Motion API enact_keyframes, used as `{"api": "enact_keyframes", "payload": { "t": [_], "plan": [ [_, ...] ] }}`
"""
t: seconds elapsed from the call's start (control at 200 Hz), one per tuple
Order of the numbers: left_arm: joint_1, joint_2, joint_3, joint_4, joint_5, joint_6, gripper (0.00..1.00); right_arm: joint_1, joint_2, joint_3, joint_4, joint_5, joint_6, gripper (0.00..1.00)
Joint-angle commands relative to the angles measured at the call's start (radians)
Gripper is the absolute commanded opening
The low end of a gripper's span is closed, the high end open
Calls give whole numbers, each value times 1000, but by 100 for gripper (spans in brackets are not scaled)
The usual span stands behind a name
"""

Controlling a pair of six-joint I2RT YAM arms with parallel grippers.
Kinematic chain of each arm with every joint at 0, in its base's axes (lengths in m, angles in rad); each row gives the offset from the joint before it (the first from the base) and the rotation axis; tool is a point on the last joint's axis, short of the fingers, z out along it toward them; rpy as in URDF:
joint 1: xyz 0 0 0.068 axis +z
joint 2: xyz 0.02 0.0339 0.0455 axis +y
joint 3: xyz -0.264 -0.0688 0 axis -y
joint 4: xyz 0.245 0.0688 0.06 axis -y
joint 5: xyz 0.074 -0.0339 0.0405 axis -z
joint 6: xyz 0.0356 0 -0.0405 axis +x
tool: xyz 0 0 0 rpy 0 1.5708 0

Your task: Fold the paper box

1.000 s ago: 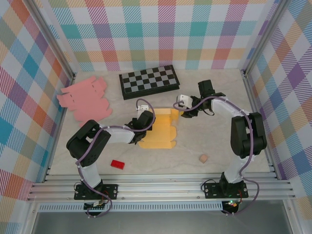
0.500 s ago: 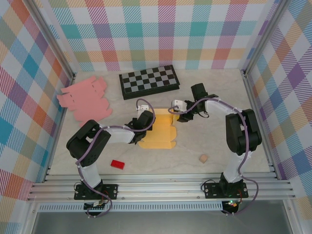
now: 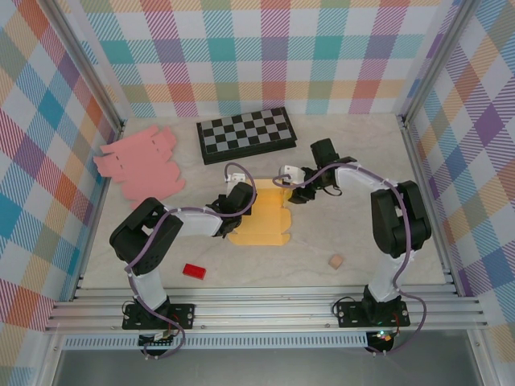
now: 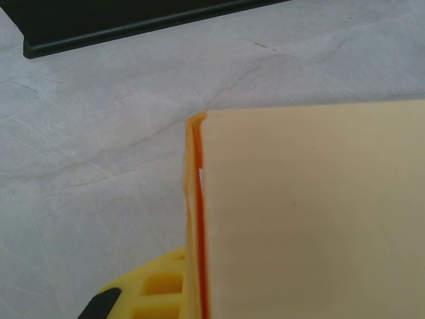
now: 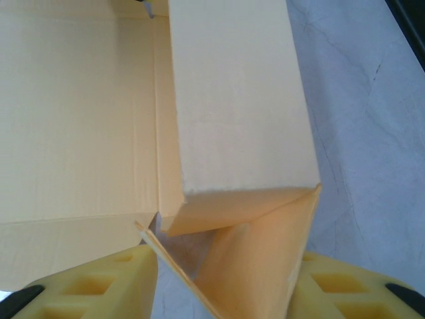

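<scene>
Marbled table (image 3: 362, 233): box (image 3: 261, 217) half-folded, lid open; left gripper (image 3: 240, 211) seemingly pinches its wall, right gripper (image 5: 219, 292) jaws spread, straddling another.

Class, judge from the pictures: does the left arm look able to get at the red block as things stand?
Probably not at once: the left gripper looks shut on an edge of the paper box. Otherwise the red block lies unobstructed on the table near its base.
</scene>
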Motion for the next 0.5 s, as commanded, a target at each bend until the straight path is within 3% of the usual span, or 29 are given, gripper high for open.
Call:
{"api": "enact_keyframes", "payload": {
  "t": [0.0, 0.25, 0.495],
  "plan": [
    [-11, 2, 22, -61, -24, -19, 5, 11, -54, -23, -4, -19, 85, 48],
    [-11, 0, 27, -83, -33, -41, 5, 20, -95, -55, -18, -28, 164, 47],
    [-11, 2, 34, -89, -24, -33, 5, 13, -88, -90, -74, -3, 30, 48]
  ]
}}
